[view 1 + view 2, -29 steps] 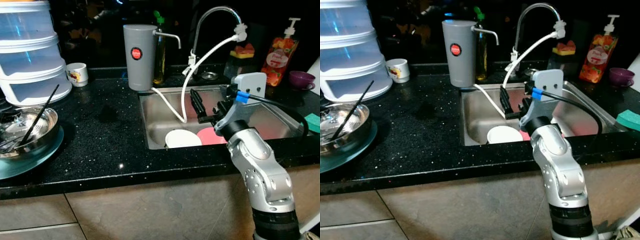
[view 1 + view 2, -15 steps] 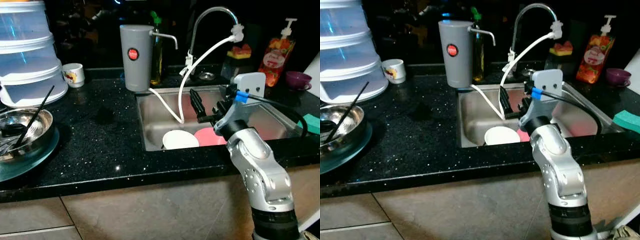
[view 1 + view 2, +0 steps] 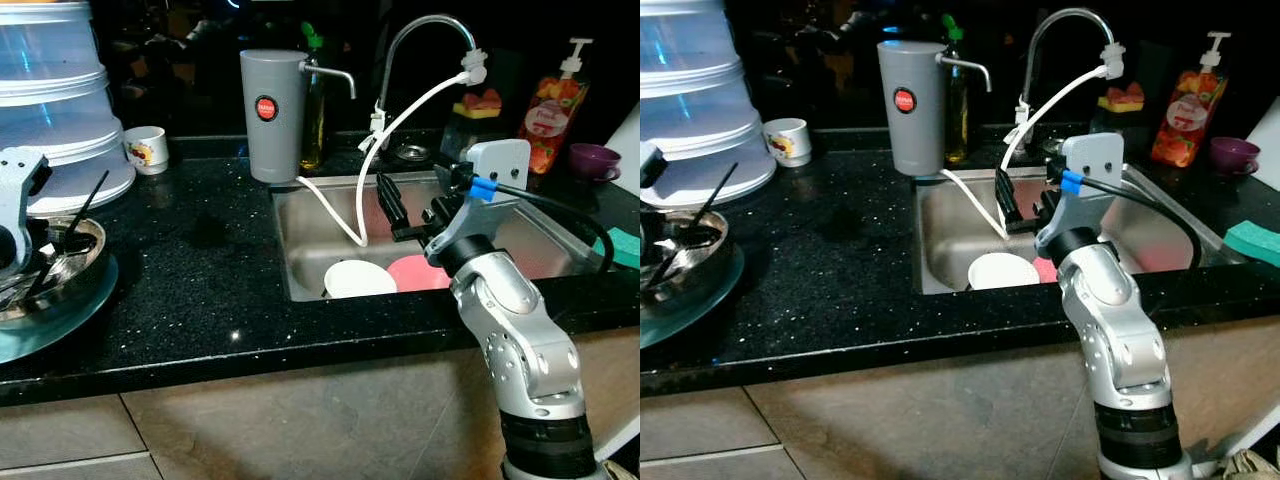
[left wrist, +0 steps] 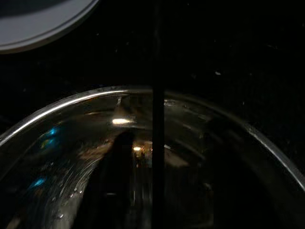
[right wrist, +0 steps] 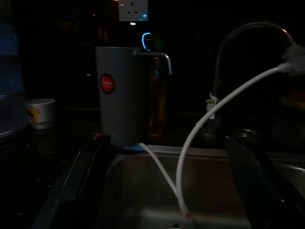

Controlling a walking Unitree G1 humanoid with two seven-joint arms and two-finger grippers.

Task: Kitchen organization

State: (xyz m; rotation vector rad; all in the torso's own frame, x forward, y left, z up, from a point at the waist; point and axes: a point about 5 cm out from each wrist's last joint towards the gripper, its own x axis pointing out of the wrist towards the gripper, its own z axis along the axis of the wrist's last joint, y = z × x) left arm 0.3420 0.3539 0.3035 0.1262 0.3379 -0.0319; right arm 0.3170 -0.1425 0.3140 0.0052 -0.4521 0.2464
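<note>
- Left eye view: right gripper (image 3: 412, 208) hovers over the sink (image 3: 315, 262), fingers spread wide, grasping nothing.
- White plate (image 3: 361, 279) and pink plate (image 3: 422, 272) lie on the sink floor, below the jaws.
- White hose (image 3: 372, 160) hangs just beside the jaws; descending could snag it.
- Left gripper (image 3: 18, 215) sits above the steel bowl (image 3: 680, 262); its jaw state cannot be determined.

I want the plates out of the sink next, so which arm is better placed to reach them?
Probably the right. Its tool hangs open over the steel sink, just above the round white plate and pink plate. The left tool is across the counter at the shiny metal bowl.
</note>
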